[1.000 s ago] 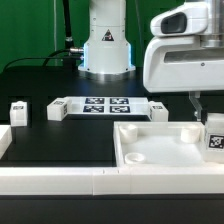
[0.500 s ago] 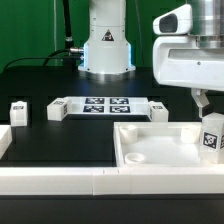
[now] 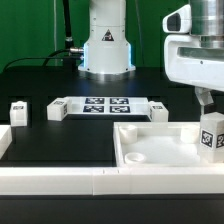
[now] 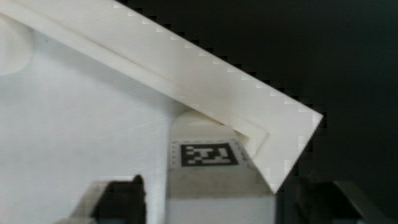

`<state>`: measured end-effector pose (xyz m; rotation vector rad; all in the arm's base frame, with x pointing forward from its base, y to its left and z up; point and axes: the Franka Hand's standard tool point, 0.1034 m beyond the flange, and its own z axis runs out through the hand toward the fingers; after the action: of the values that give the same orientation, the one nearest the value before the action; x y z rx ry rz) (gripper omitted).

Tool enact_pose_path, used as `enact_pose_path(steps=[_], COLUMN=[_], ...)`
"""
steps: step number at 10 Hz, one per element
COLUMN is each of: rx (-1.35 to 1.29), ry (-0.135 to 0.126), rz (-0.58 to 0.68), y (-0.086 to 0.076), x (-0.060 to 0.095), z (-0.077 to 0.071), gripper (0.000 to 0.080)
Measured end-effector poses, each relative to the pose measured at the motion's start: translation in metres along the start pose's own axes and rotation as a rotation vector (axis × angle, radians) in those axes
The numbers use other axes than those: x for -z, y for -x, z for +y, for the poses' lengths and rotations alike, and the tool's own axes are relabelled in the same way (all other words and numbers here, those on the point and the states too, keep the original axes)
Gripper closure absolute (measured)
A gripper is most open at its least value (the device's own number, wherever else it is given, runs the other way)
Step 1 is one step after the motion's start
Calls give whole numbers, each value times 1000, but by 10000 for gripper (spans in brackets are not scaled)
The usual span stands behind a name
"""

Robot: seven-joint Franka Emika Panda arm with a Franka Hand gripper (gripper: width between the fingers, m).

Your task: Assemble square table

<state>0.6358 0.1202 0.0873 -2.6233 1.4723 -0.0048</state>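
Wrist view: you have the gripper (image 4: pixel 222 198) with its jaws apart, one finger (image 4: pixel 121 202) on each side of the tagged leg (image 3: pixel 212 135). A thin dark gap shows between that leg and one finger. On the other side it is white on white, so you cannot tell whether they touch. Nothing is clamped.

The tagged leg stands on end inside a corner of the square tabletop (image 3: pixel 150 150), at the exterior view's right edge, with two tags facing that camera. The tabletop lies rim up on the black table (image 3: pixel 60 138), just behind the border rail (image 3: pixel 60 180).

Three loose legs remain on the table, well apart from the tabletop:
- left-end leg (image 3: pixel 55 110), just beside the marker board (image 3: pixel 105 105) at the exterior view's left.
- right-end leg (image 3: pixel 158 110), just beside the board's other end.
- outer leg (image 3: pixel 17 112), further toward the exterior view's left.

The robot base (image 3: pixel 105 45) stands behind the marker board.
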Motion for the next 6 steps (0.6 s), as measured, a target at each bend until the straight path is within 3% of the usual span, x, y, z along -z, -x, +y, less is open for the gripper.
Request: enact_pose_path(steps=[1, 2, 4, 6], rx=[75, 130, 289, 652], ry=[-1, -2, 0, 16], rz=[1, 1, 2, -1], y=[-4, -5, -4, -6], x=[1, 2, 1, 1], z=[1, 1, 1, 3], gripper=[248, 170, 156, 150])
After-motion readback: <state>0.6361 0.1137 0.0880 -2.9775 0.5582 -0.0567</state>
